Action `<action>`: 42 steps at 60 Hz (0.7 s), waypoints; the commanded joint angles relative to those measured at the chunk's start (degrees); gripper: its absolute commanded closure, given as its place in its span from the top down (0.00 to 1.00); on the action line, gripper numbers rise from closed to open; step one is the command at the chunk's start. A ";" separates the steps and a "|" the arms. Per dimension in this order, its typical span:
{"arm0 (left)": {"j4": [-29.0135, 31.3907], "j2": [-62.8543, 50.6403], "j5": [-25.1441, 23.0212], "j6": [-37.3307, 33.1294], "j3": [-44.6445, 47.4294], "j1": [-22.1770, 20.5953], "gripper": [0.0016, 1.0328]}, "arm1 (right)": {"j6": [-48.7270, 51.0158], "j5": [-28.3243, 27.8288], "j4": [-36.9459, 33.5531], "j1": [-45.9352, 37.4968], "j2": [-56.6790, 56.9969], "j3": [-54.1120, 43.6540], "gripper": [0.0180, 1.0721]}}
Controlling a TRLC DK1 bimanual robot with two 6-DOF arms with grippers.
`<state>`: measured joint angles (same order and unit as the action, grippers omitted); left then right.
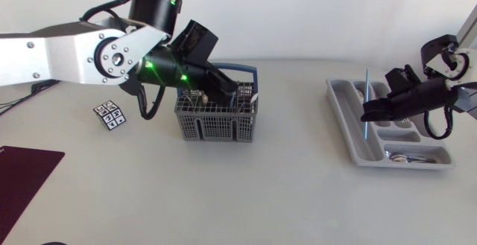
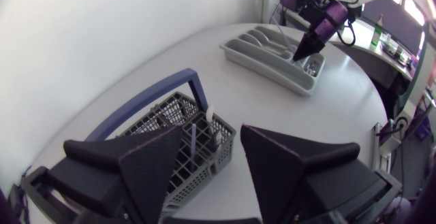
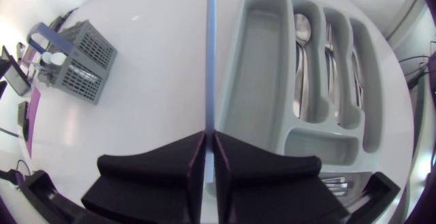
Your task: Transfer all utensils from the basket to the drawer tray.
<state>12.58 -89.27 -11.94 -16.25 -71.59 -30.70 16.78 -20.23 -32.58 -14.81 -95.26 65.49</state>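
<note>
Utensil (image 3: 210, 60) within right end effector (image 3: 210, 139)

Arms: two, count them, left arm (image 1: 59, 51) and right arm (image 1: 443, 55).
Grippers: two, left gripper (image 2: 212, 132) and right gripper (image 3: 210, 139).
Basket (image 1: 216, 126): one.
Drawer tray (image 1: 346, 126): one.
Blue utensils (image 3: 210, 54): two.
Silver cutlery (image 3: 302, 60) in the tray: several, too bunched to count.
Patterned cube (image 1: 109, 114): one.
Dark mat (image 1: 22, 174): one.

Shiny metal spoon (image 3: 302, 30), tray (image 3: 262, 94) seemingly matt plastic
</note>
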 commanded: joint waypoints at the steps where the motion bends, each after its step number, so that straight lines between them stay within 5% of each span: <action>1: -0.10 -1.96 1.66 -3.52 1.37 -1.29 0.58 | 0.28 1.07 0.23 -0.84 -4.05 1.57 0.06; 21: -3.70 -5.56 8.52 -7.13 3.48 -4.11 0.58 | 0.45 2.91 1.64 -3.21 -11.17 3.41 0.12; 25: -5.02 -6.44 9.40 -7.13 3.92 -3.93 0.58 | 0.54 2.91 1.64 -3.21 -10.91 3.06 0.28; 34: -11.00 -6.88 12.38 -6.51 6.47 -3.67 0.58 | 0.54 2.91 1.73 -2.68 -9.41 1.48 0.81; 42: -16.71 -7.49 14.49 -6.43 9.10 -3.76 0.57 | 0.54 2.83 2.43 -1.54 -8.01 0.07 0.87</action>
<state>-1.65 -95.13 1.26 -22.35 -64.86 -34.79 16.78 -17.67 -30.85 -17.34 -104.90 67.29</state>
